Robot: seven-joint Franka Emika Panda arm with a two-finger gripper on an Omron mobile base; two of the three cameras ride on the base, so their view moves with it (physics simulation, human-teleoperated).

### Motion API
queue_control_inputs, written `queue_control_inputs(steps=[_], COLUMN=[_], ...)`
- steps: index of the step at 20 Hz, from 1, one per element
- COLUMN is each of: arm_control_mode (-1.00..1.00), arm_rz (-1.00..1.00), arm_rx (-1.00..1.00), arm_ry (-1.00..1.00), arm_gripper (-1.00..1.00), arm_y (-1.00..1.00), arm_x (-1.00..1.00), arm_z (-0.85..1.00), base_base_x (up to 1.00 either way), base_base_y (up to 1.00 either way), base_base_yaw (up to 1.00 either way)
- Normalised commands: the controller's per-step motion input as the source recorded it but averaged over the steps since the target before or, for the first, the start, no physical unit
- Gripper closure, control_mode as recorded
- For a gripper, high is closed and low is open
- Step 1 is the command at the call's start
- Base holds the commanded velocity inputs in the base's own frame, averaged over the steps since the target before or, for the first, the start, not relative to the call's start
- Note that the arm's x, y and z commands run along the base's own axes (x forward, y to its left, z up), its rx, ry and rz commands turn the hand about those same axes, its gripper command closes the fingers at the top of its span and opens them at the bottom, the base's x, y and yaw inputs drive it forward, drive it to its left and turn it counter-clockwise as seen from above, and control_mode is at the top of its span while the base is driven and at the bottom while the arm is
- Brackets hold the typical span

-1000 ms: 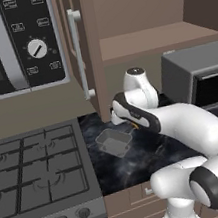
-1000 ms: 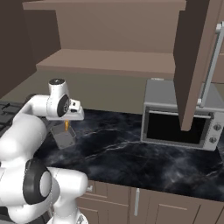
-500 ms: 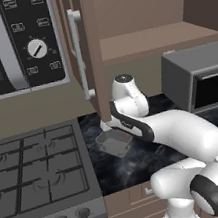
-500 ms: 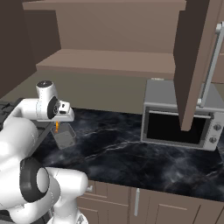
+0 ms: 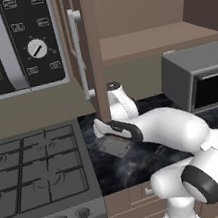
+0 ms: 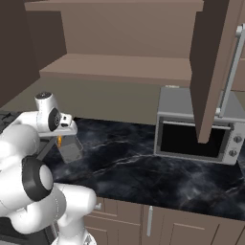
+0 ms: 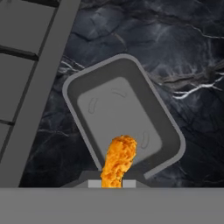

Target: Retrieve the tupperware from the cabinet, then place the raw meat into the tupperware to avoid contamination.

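Leftward the arm has swung over the last second, carrying the hand from mid-tabletop toward the stove edge. Its fingers point(image 7: 111, 183) are pinched narrow on the one raw meat point(image 7: 118, 161) piece, an orange sliver; their tips are mostly cut off at 6 o'clock in the hand view, so the contact itself is hard to make out. In the right base view the meat point(image 6: 59, 140) peeks out as a small orange speck under the hand. Directly beneath it lies the single tupperware point(image 7: 122, 118), open and empty, its near rim hidden behind the meat. It sits on the dark marble tabletop point(image 7: 188, 52), with the stove point(image 7: 26, 65) at 9 o'clock. In the left base view the tub point(image 5: 113, 145) is partly covered by the arm. One toaster oven point(image 6: 196, 127) stands at 3 o'clock, under the open cabinet point(image 6: 119, 67), whose shelf is bare.
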Motion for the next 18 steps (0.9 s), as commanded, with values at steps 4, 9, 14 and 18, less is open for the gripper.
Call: queue_control_inputs(steps=[4, 9, 14, 18], arm_control_mode=[-1.0, -1.0, -1.0, -1.0], arm_rz=[0.0, 0.01, 0.04, 0.04], arm_rx=[-0.07, -0.02, -0.01, -0.01], arm_ry=[0.02, 0.02, 0.03, 0.04], arm_gripper=[1.0, 1.0, 1.0, 1.0], arm_y=[0.0, -0.02, -0.07, -0.09], arm_x=[0.01, 0.04, 0.14, 0.15], arm_z=[-0.22, -0.21, -0.27, -0.23], base_base_x=[0.0, 0.0, 0.0, 0.0], base_base_y=[0.0, 0.0, 0.0, 0.0], base_base_yaw=[0.0, 0.0, 0.0, 0.0])
